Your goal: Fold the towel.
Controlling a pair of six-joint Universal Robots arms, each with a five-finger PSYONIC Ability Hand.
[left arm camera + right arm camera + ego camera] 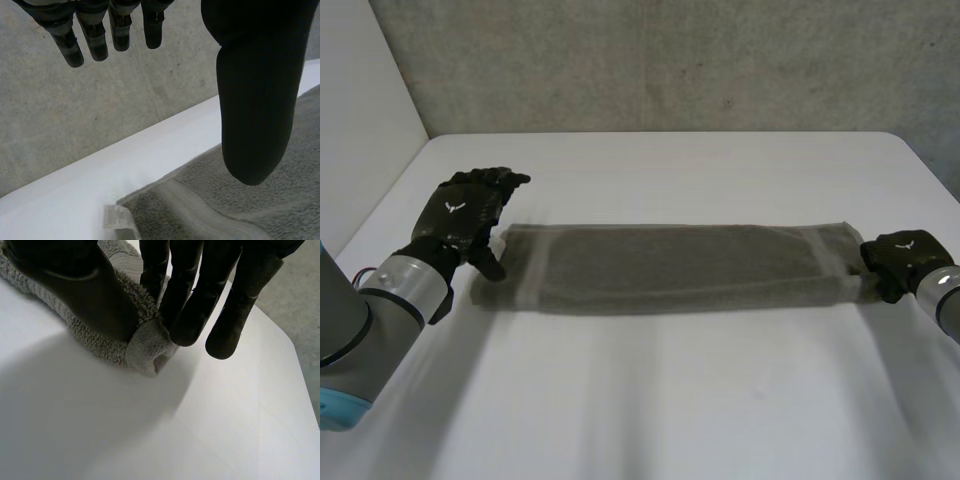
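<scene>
Nearest lies the white counter [650, 410], and past it the grey towel [670, 268] rests flat as a long narrow band, running from 9 o'clock to 3 o'clock across the middle. At its 3 o'clock end the right hand [900, 258] sits low on the counter and pinches the hemmed corner between its thumb [75, 295] and the fingertips. At the 9 o'clock end the left hand [465, 215] is spread, its fingers [95, 40] straight and the thumb held apart. It hovers well above the counter by the cloth's end and holds nothing. The step in hand looks like pulling the towel towards 3 o'clock by its end with the right hand alone. To fold it well after that, the left hand should probably come down on a corner of its end and pinch the whole thickness, hem included, so that no layer slips. Lifting just clear of the cloth and matching corners before letting go would give a square fold. At 12 o'clock stands a grey concrete wall [670, 60].
</scene>
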